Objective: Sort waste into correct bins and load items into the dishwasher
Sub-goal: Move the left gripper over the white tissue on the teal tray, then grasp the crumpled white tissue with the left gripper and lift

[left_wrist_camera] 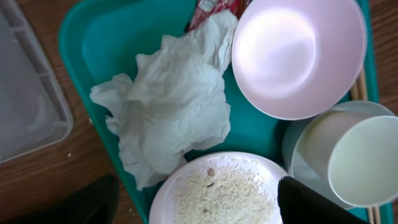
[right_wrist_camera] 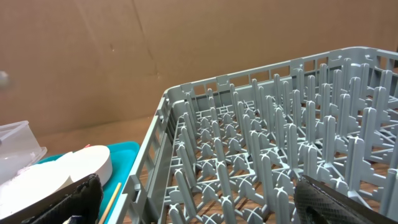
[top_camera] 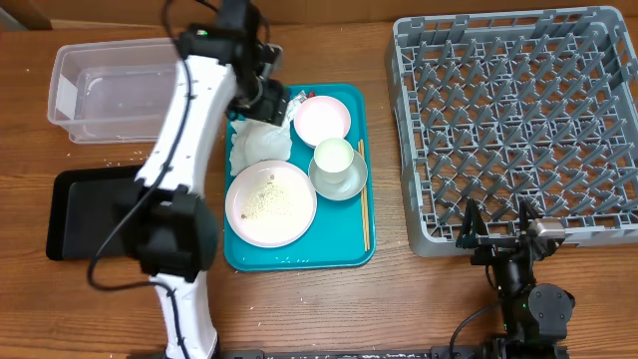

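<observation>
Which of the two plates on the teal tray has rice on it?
The large white plate, nearest the robot on the teal tray, carries scattered rice grains; the small pink plate at the far side is bare.

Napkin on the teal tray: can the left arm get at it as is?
Probably yes. The open left end effector hangs right above the napkin, whose top is bare; the pink plate and the rice plate only border it.

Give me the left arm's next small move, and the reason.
Probably lower the left gripper onto the crumpled napkin and close. The gripper is open and holds nothing, and the napkin lies loose on the teal tray, filling much of the left wrist view.
</observation>
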You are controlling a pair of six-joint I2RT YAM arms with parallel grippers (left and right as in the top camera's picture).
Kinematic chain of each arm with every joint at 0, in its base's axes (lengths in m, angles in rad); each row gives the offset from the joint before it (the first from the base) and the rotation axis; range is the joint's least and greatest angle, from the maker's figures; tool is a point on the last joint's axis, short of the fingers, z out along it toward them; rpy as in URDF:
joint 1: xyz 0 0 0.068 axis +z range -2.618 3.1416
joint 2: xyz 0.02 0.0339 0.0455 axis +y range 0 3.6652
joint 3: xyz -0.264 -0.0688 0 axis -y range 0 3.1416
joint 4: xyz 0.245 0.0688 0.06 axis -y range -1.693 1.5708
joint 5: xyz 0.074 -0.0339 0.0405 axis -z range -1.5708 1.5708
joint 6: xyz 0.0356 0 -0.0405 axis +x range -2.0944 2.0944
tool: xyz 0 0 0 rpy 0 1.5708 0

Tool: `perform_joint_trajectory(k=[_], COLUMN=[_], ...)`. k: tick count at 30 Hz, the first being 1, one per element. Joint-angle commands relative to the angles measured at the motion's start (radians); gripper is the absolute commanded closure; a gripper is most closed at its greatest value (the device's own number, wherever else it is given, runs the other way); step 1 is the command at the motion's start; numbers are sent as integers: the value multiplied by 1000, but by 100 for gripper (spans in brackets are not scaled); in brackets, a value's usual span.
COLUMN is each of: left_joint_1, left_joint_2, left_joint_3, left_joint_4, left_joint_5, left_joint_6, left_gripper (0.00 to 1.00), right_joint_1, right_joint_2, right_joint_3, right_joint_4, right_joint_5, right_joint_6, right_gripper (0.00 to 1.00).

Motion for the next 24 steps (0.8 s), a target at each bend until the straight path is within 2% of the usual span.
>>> perform_joint_trajectory(k=[1, 6, 12, 18, 24], left_joint_1=[-14, -17, -18, -18, -18], left_joint_2=[57, 115, 170, 206, 208], left_joint_3=[19, 19, 19, 19, 13], left_joint_4=[-11, -14, 2, 19, 18], left_joint_5=[-37, -45, -170, -174, -174], left_joint_6=[-16, -42, -89, -89, -90], left_gripper=[21, 28, 30, 30, 34], right_joint_1=[-7, -7, -7, -7, -7], right_joint_2=[-11, -11, -11, -11, -11], right_joint_3=[-10, -10, -10, -10, -10], right_joint_4=[5, 5, 5, 5, 5], right_joint_5=[0, 0, 0, 0, 0], right_joint_6=[-5, -5, -5, -5, -5], right_gripper=[0, 0, 0, 0, 0])
